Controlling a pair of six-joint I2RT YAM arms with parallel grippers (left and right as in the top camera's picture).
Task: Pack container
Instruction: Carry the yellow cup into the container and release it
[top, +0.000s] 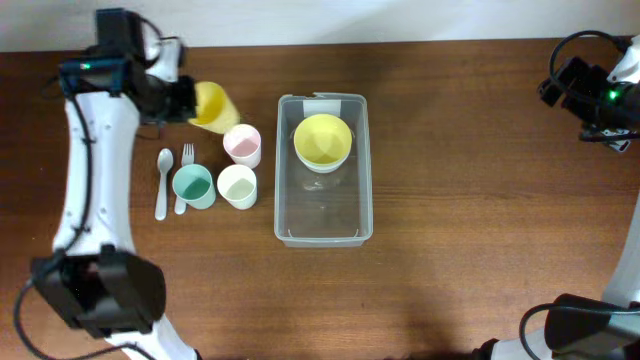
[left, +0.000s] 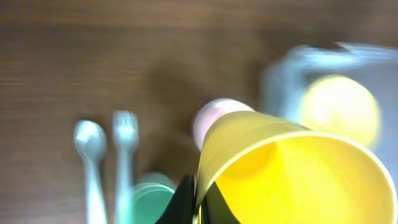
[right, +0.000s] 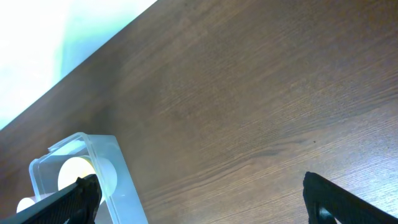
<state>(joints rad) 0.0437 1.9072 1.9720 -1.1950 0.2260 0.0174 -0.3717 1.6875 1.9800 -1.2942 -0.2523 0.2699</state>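
The clear plastic container (top: 323, 215) lies in the middle of the table, with a yellow bowl (top: 322, 140) in its far end. It also shows in the left wrist view (left: 280, 81) and the right wrist view (right: 121, 174). My left gripper (top: 185, 100) is shut on the rim of a yellow cup (top: 213, 106) and holds it tilted above the table, left of the container. In the left wrist view the yellow cup (left: 298, 180) fills the lower right. My right gripper (top: 600, 105) is open and empty at the far right, away from everything.
A pink cup (top: 242, 144), a green cup (top: 193, 186) and a pale cup (top: 237, 185) stand left of the container. A white spoon (top: 162, 183) and fork (top: 183, 159) lie further left. The table's far edge runs along the top.
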